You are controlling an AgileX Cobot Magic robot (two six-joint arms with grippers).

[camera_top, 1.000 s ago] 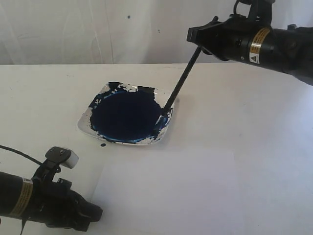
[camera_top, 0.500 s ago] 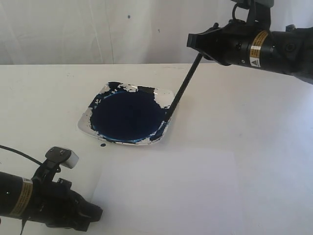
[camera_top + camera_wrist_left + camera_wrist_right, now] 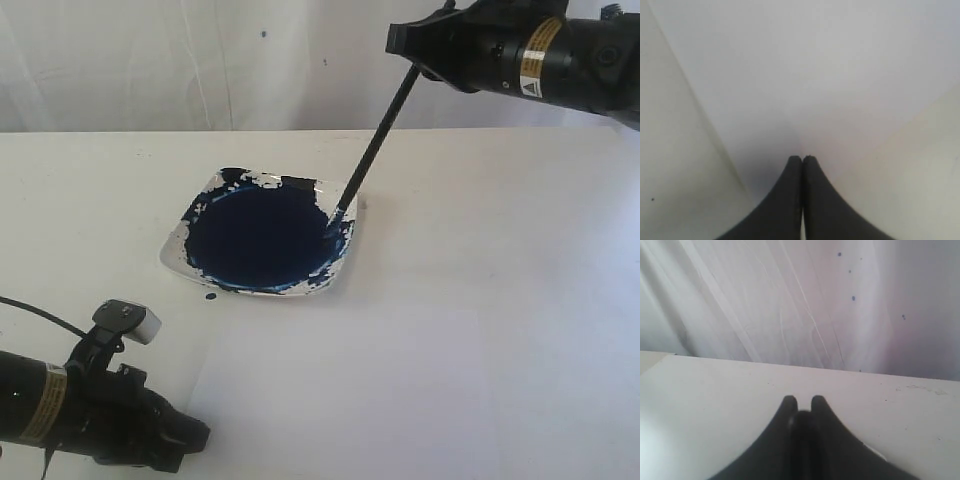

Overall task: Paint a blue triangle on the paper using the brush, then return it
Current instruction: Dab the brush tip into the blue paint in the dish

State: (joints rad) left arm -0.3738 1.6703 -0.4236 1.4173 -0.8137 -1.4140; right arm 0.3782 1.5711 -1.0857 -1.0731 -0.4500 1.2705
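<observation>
1. Progress is early: the plain white rectangular sheet of paper (image 3: 350, 400) carries no blue mark, so no side of the blue triangle exists yet.
2. Judging by the pose, the step in hand is loading paint. What remains is carrying the tip to the sheet, drawing all three sides, and returning the tool.
3. The long, thin black-handled brush (image 3: 375, 148) slants down from the upper right, and its tip sits at the right-hand inner edge of the square white dish (image 3: 172, 258) filled with dark blue paint. Whether the bristles touch the paint or hang just above it, I cannot tell.
4. The right hand (image 3: 402, 42) is clenched around the top of the handle, up and to the right of the dish; in the right wrist view its fingers (image 3: 790, 404) press close with something dark between them.
5. The left hand (image 3: 195, 436) is on the near side of the dish, its fingers (image 3: 795, 165) pressed together on nothing, at the sheet's left edge.
6. The sheet lies on the white desk (image 3: 100, 180) just in front of the dish and is barely distinct from it. A small blue drop (image 3: 210, 297) marks the desk by the dish's near rim.
</observation>
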